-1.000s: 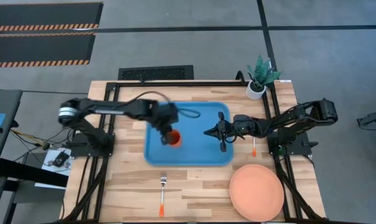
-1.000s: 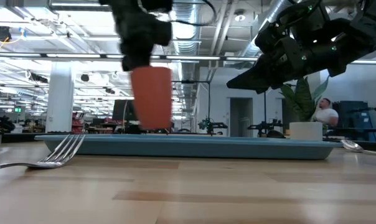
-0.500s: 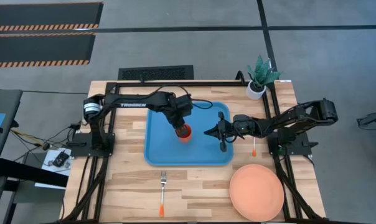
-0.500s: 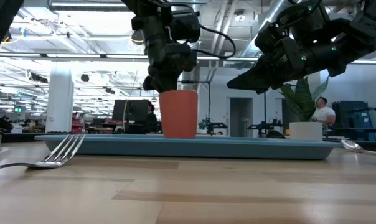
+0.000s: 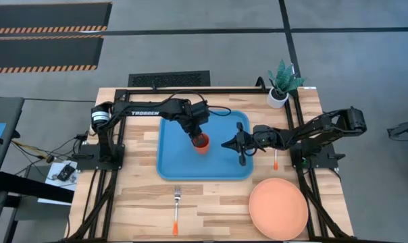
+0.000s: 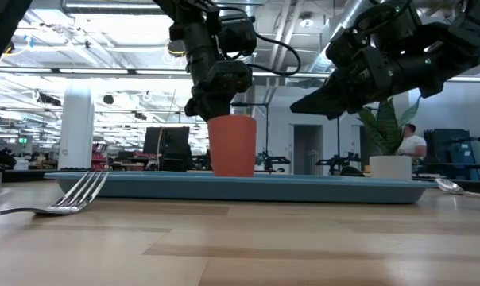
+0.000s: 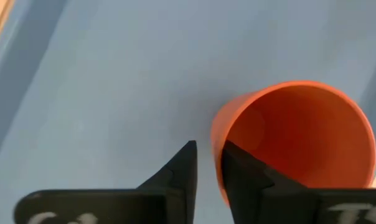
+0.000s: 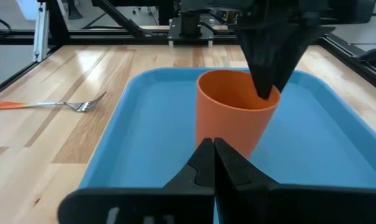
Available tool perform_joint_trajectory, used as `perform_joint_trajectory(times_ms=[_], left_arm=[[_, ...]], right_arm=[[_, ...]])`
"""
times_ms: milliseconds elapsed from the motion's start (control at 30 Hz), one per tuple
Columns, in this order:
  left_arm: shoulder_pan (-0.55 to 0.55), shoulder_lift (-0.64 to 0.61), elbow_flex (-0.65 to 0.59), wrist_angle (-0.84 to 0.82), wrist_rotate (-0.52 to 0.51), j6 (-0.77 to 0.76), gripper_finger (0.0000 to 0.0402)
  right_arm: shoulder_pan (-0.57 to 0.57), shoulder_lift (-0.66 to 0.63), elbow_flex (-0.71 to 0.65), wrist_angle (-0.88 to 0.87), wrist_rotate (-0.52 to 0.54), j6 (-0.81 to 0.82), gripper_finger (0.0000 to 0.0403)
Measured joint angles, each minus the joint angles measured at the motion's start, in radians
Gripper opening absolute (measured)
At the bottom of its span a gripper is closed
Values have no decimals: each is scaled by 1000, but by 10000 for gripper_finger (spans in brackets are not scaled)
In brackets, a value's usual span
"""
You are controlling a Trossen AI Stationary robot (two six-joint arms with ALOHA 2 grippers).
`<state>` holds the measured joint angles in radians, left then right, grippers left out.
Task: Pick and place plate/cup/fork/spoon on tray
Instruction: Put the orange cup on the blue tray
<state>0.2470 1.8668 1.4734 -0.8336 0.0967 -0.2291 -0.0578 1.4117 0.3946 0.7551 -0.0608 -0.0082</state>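
The orange cup [image 5: 201, 143] stands upright on its base on the blue tray [image 5: 224, 169], near its middle. My left gripper [image 7: 205, 158] comes down on the cup's rim and is opening around it. My right gripper [image 8: 213, 152] is shut and empty, hanging over the tray's right part, just right of the cup, fingers pointing at it. The spoon [image 5: 275, 160] lies on the table right of the tray. The fork [image 5: 176, 209] lies near the front edge. The salmon plate [image 5: 278, 209] lies at the front right. My left gripper is letting go of the cup's rim [image 7: 216, 149] on the side toward the table's far left, one finger inside the cup [image 7: 238, 168] and one outside [image 7: 182, 168]. The fingers come from above, pointing down. The cup stands upright with its base on the tray.
A white pot with a green plant [image 5: 279, 88] stands at the table's far right corner. The tray's raised rim [image 6: 240, 185] runs around the cup. Bare wood lies at the table's front left, around the fork.
My left gripper has carried the cup from above the tray's left part toward the table's right and far edge, then lowered it. The cup was lifted clear and now stands on the tray. My right gripper has kept still.
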Motion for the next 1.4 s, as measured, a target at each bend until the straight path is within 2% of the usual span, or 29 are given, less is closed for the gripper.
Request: perform_joint_trajectory(times_ms=[333, 433, 533, 633, 767, 933, 1133, 1267, 1400], left_arm=[[-11, -28, 89, -22, -7, 105, 121], [-30, -73, 88, -31, -9, 174, 126], [-63, -159, 41, 14, -59, 214, 121], [-94, -274, -91, 159, -79, 225, 102], [-116, -460, -343, 401, -80, 203, 71], [-126, -685, -659, 705, -76, 130, 43], [-131, -916, -970, 1013, -83, 89, 19], [-131, -1025, -1140, 1186, -83, 77, 4], [-131, -1087, -1272, 1341, -96, 70, 3]], right_arm=[[14, 0, 0, -16, 7, -2, 18], [19, 0, 0, -22, 7, -16, 20], [26, 0, 0, -26, 8, -19, 18], [38, 0, 0, -25, 7, -19, 13], [54, 0, 29, -60, 9, -18, 10], [76, 0, 138, -213, 40, -25, 10], [75, 0, 256, -378, 38, -67, 10], [64, 0, 354, -533, 37, -76, 15], [54, 6, 466, -704, 42, -72, 43]])
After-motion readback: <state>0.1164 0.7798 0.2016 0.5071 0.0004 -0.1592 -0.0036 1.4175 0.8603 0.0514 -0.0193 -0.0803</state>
